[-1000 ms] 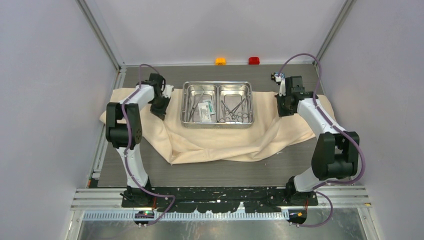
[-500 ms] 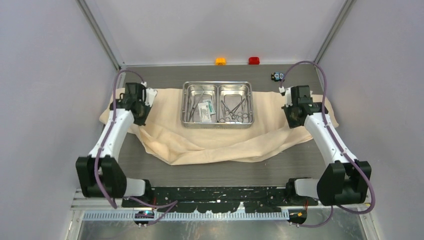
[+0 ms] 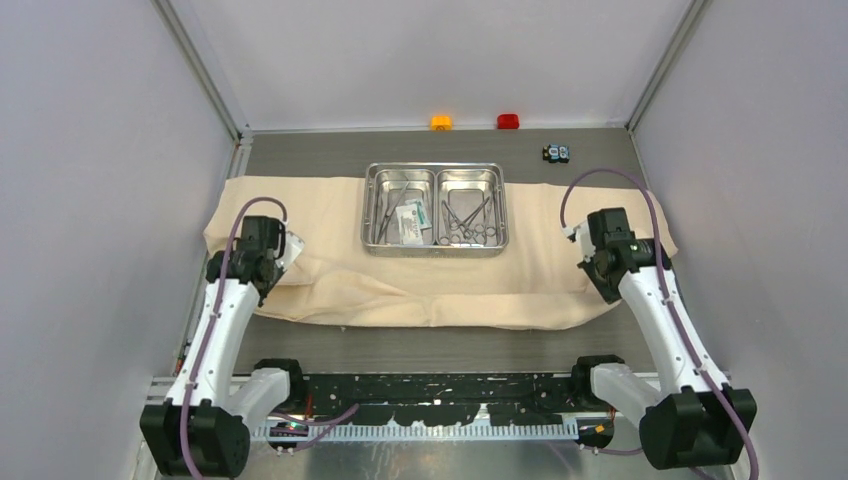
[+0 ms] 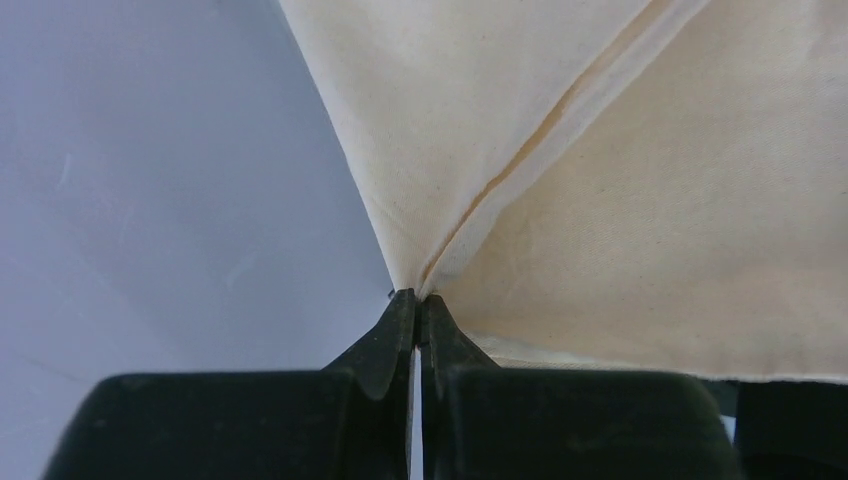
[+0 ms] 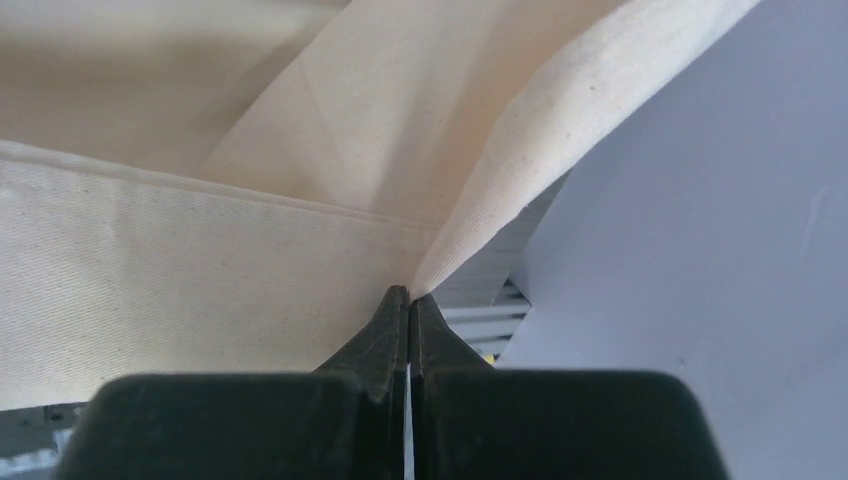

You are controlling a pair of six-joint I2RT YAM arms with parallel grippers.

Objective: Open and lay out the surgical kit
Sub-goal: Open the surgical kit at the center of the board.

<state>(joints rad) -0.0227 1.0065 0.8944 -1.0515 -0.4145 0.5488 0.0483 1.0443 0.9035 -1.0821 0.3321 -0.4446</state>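
Your overhead view is bright and evenly lit from above, with only faint, soft shadows along the folds of the cloth (image 3: 440, 285). The steel tray (image 3: 470, 250) glints without washing out. The frame uprights splay outward toward the corners. In your wrist views the weave reads crisp. The left pincer (image 4: 416, 310) and right pincer (image 5: 409, 300) are slightly soft, near-black silhouettes, and the right view's upper left lies in shade.

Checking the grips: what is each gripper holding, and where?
Both pinch the beige cloth: left gripper at its near-left corner, right gripper at its near-right corner.
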